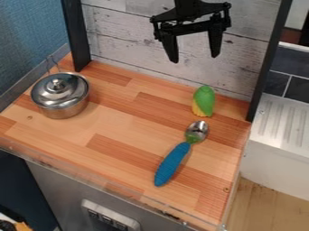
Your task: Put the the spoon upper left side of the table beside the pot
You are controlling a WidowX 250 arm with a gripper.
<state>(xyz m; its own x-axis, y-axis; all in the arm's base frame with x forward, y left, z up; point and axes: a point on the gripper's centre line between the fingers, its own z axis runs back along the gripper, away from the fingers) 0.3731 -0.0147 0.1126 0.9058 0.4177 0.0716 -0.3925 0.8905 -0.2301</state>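
Gripper (194,58) hangs high at top of view, against whitewashed plank backboard (120,34); jaws spread wide, nothing between them. Blue-handled spoon (172,163) lies slantwise on right part of wooden desk (114,131), metal bowl pointing up and right (bit of green at its neck), well apart from pot. Lidded steel pot (63,111) sits at upper left of desk. Green-and-yellow toy vegetable (204,100) near spoon's bowl, behind it.
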